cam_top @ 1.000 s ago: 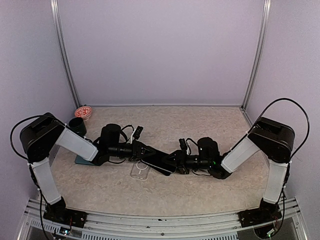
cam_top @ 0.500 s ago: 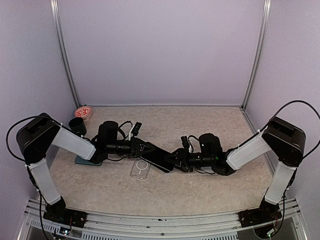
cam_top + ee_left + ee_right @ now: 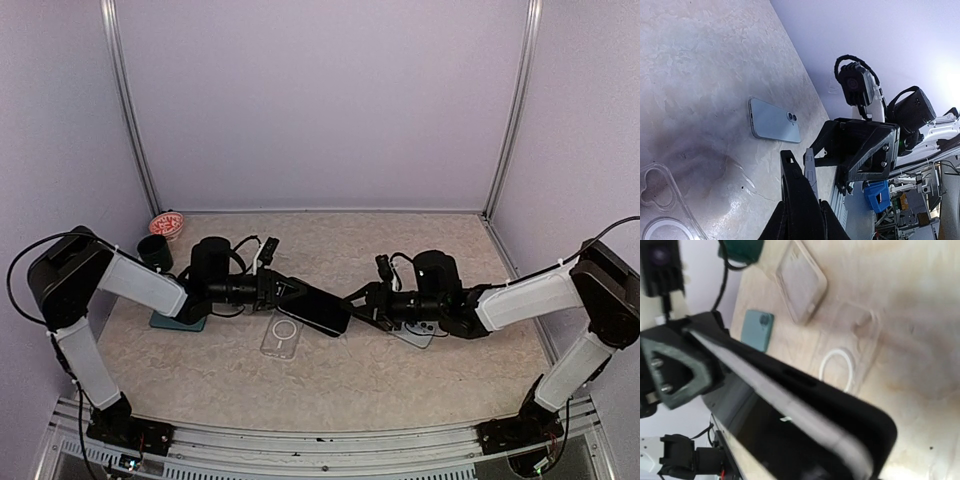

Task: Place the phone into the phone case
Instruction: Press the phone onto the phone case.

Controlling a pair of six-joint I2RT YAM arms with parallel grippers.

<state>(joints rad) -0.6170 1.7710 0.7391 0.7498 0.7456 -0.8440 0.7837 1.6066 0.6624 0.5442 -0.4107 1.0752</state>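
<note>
Over the far end of the clear case (image 3: 281, 338), left gripper (image 3: 290, 297) is clamped on one end of the dark phone (image 3: 322, 312), holding it off the table (image 3: 330, 385). Right gripper (image 3: 362, 303) is spread just off the phone's free end, gripping nothing. Clear case lies flat and empty, so seating looks undone. Phone needs lowering, aligning and pressing in.

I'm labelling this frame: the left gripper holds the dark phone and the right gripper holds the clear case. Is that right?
Not quite. The left gripper does hold the dark phone, but the clear case lies flat on the table, and the right gripper is open and not holding it. The top external view shows this.
</note>
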